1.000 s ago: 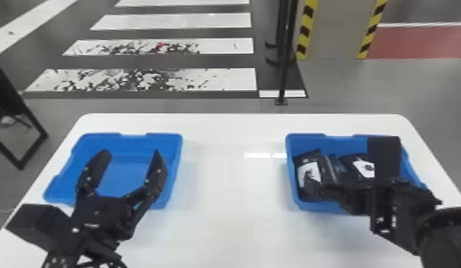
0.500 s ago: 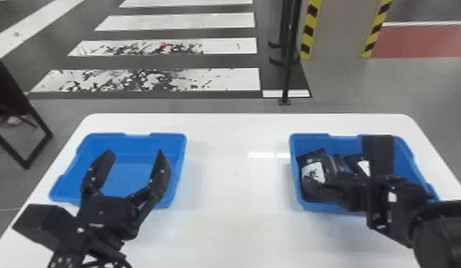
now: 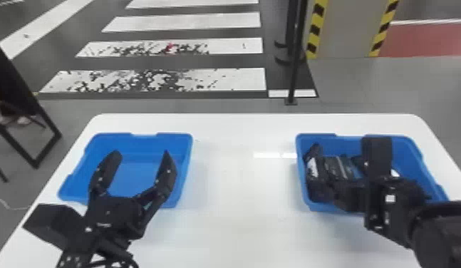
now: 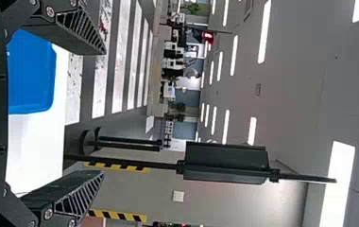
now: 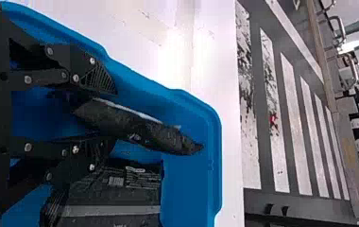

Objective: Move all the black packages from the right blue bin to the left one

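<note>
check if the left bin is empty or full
Empty as far as visible: the left bin shows bare blue floor; the left gripper hides part.

large indoor hall: painted crosswalk (image 3: 240, 80), ceiling lights (image 4: 265, 30)

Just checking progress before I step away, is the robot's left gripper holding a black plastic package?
No, the left gripper has its two flat black fingers spread wide with nothing held between them.

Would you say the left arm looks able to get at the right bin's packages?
Probably not from there: the left hand is over the left bin, and the right arm partly covers the right bin.
</note>
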`<state>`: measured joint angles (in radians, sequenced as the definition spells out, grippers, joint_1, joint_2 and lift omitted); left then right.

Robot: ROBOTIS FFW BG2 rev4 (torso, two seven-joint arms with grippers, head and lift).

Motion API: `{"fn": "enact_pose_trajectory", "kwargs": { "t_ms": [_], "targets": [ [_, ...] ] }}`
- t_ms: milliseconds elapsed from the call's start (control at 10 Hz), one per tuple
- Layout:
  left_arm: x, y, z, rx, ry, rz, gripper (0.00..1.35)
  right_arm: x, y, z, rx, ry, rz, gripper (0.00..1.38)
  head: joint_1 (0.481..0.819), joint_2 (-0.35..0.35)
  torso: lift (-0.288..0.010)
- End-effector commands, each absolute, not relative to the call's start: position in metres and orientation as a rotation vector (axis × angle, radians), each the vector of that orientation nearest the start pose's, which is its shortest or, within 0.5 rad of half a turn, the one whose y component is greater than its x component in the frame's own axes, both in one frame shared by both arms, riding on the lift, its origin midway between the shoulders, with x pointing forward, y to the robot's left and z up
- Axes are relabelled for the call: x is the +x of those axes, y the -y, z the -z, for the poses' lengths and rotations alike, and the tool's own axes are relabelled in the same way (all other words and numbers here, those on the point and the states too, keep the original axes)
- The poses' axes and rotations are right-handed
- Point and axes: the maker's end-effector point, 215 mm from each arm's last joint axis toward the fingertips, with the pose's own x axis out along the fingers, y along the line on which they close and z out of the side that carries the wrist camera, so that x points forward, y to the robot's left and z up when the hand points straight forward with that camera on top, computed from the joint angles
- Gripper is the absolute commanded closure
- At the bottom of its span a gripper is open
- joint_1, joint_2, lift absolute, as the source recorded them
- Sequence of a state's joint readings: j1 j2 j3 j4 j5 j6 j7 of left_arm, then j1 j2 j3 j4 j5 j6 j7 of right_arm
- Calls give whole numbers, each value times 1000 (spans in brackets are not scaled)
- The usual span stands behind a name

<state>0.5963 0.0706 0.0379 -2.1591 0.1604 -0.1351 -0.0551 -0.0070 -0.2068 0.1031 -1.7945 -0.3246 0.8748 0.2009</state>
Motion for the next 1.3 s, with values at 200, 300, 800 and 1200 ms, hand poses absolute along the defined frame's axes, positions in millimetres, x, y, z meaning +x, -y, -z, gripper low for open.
{"fn": "enact_pose_trajectory", "kwargs": {
  "t_ms": [200, 300, 800, 1200],
  "targets": [
    [419, -243, 274, -84, 135, 53, 142, 515, 152, 465, 166, -661, -399, 1122, 695, 108, -140],
    [419, -243, 275, -84, 135, 52, 142, 516, 157, 463, 181, -629, -389, 1131, 695, 110, -140],
    [418, -245, 271, -91, 152, 46, 142, 514, 200, 409, 325, -440, -361, 1131, 695, 62, -140],
    [423, -225, 269, -210, 152, 85, 142, 507, 119, 333, 520, -328, -739, 1131, 695, 80, -140]
  ]
}}
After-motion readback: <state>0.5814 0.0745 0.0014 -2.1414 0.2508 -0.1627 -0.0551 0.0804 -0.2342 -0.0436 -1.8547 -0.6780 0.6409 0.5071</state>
